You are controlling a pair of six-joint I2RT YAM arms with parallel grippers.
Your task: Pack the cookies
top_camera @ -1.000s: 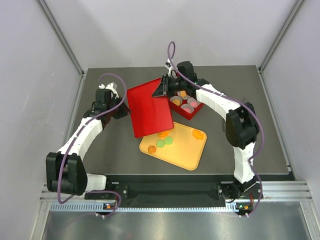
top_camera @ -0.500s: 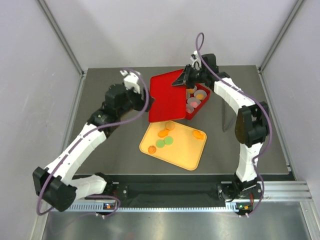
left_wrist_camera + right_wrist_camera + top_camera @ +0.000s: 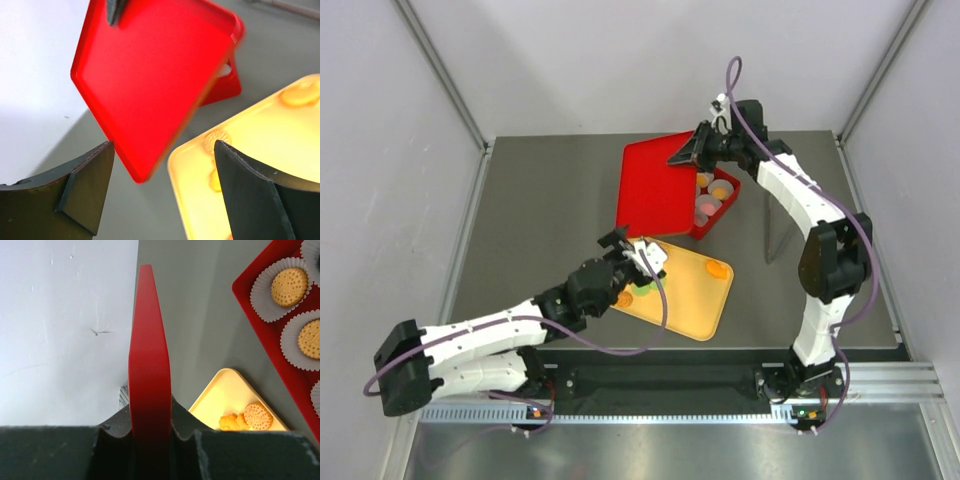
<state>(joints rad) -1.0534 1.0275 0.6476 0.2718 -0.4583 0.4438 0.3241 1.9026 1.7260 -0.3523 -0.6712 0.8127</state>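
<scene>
L pincer spread wide, empty, high over far-left corner of yellow tray. Loose cookies on tray just ahead, none touched. R pincer pinching edge of red lid, lid tilted up beside red box. More cookies in box, in paper cups.

Nothing legible in any view: no lettering, brand, number or sign. Only a stamped pattern on the cookies in the white paper cups, too fine to read as words. Plain red across the lid, plain yellow across the tray.
</scene>
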